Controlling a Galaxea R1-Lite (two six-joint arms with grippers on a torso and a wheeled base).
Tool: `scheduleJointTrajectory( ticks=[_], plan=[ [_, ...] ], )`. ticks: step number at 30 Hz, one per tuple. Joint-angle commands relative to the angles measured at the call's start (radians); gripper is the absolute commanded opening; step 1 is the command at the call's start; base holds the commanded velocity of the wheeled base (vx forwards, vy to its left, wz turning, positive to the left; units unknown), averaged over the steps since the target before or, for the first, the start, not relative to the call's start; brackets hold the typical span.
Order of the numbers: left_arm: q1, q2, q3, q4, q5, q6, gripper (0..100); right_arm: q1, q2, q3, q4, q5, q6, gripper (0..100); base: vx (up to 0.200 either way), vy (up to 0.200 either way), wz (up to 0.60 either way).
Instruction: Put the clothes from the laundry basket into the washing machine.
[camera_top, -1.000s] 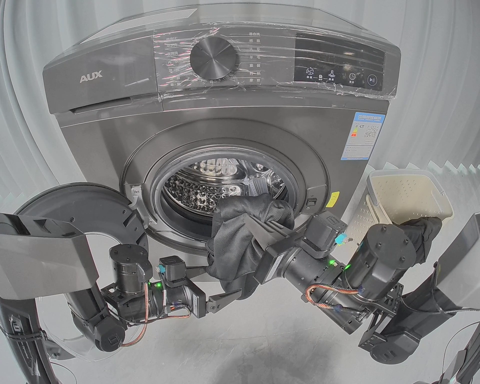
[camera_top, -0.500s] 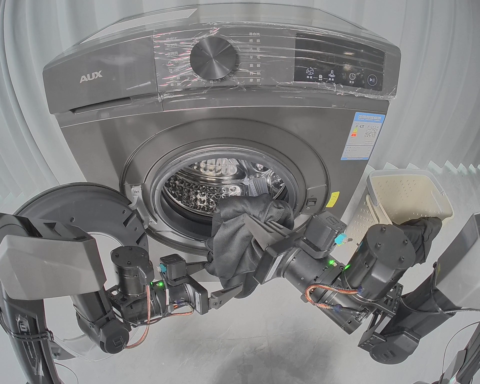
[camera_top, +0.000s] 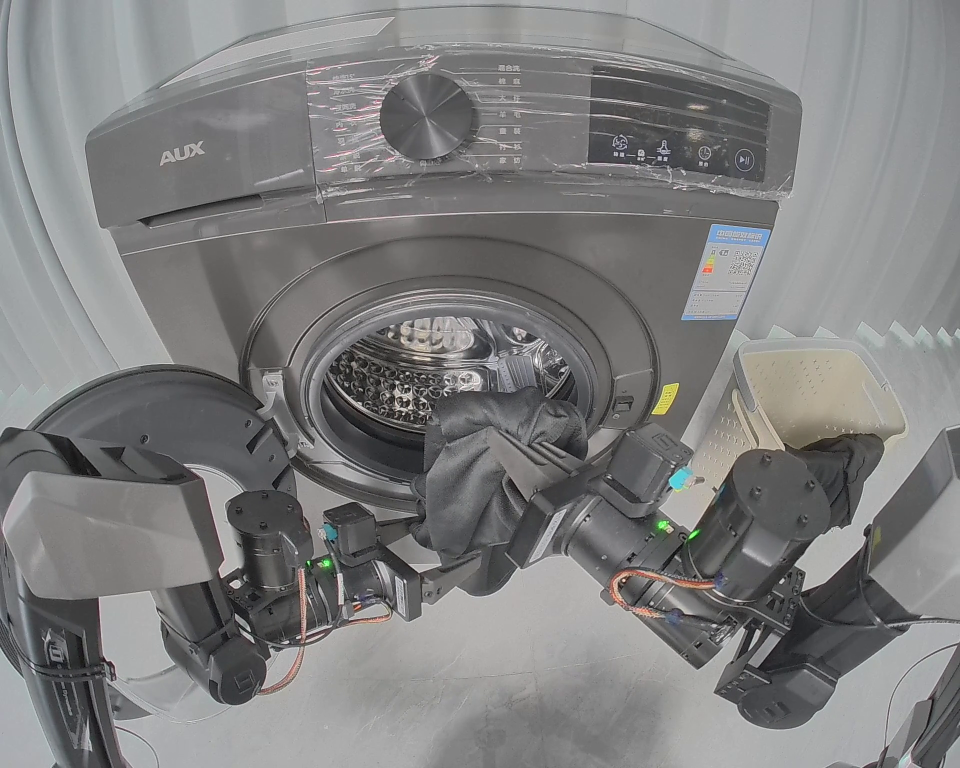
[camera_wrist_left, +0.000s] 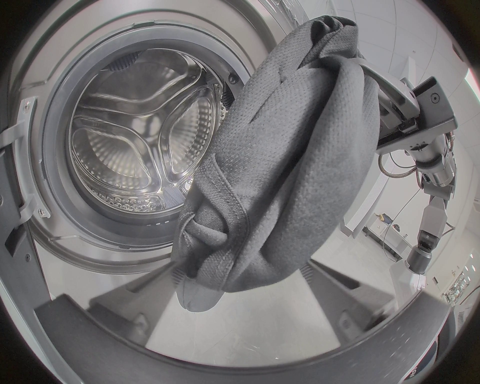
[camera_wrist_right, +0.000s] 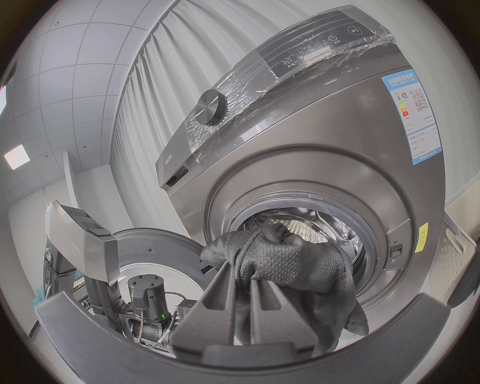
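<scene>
Matt, dark, textured cloth garment (camera_top: 470, 480); satin grey metal washing machine (camera_top: 200, 290); glossy perforated steel drum (camera_top: 400, 385).

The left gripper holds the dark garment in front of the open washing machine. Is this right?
Not quite. It is the right gripper that holds the dark garment in front of the open washing machine, as the right wrist view shows. The left gripper is open, by the dark garment's lower end.

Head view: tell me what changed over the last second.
The left gripper crept toward the robot's right, closing in on the lower end of the dark garment, fingers open. The right gripper stayed shut on the garment at the washing machine opening; the laundry basket did not move.
</scene>
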Motion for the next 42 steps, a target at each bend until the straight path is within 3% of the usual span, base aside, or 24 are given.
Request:
scheduleJointTrajectory(
  ticks=[1,6,13,18,25,26,36,42],
  plan=[
    [0.0,-0.001,-0.014,0.0,0.002,-0.001,0,0.001,0.005,0.0,-0.004,0.0,0.0,0,0.0,0.0,0.0],
    [0.0,0.001,-0.03,-0.002,0.042,-0.004,0,0.001,0.008,0.0,-0.004,0.0,0.0,0,0.0,0.0,0.0],
    [-0.029,-0.082,0.026,-0.003,0.036,-0.004,0,-0.029,0.023,0.0,-0.003,-0.003,-0.003,0,0.0,0.0,0.0],
    [-0.084,-0.205,0.184,-0.003,0.027,0.002,0,-0.056,0.059,0.002,-0.003,-0.005,-0.005,0,0.0,0.0,0.0],
    [-0.065,-0.274,0.198,-0.003,0.007,0.004,0,-0.072,0.08,0.026,-0.003,-0.006,-0.005,0,0.0,0.0,0.0],
    [-0.063,-0.284,0.187,-0.003,0.005,0.001,0,-0.079,0.082,0.026,-0.003,-0.006,-0.005,100,0.0,0.0,0.0],
    [-0.06,-0.298,0.103,-0.003,0.018,-0.005,0,-0.081,0.088,0.124,0.016,-0.003,-0.005,100,0.0,0.0,0.0],
    [-0.06,-0.297,0.101,-0.003,0.021,-0.005,0,-0.073,0.108,0.134,0.014,-0.005,-0.006,100,0.0,0.0,0.0]
  ],
)
